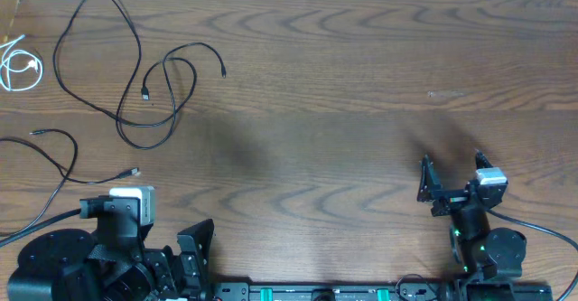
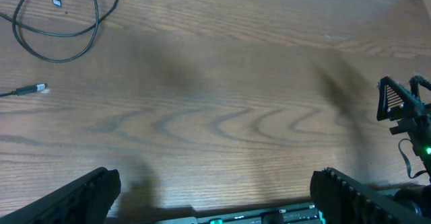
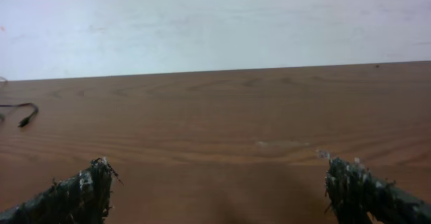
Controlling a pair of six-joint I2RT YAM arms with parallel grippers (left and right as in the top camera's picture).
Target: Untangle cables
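ok so starting nearest the base: the left gripper (image 1: 192,245) sits low at the near left corner, jaws spread wide with nothing in them. Its own wrist view (image 2: 215,200) just shows bare wood between the two fingers. The right gripper (image 1: 453,178) is over on the right side, also wide open and empty, pointing away from the base across the table (image 1: 316,120), and its camera (image 3: 222,197) sees only wood grain, a bit of black cable at the left and a pale wall past the far edge

All three cables are on the left half, well apart from the right gripper. The nearer black cable (image 1: 71,152) lies just beyond the left arm and curves down toward the left edge, with one end pointing right. Further out is the looped black cable (image 1: 143,146), spread in one big loop and a smaller one that crosses over itself, both plug ends lying loose on the wood. It doesn't look like it touches the nearer one. The white cable (image 1: 18,66) is coiled small at the far left edge, apart from both black ones
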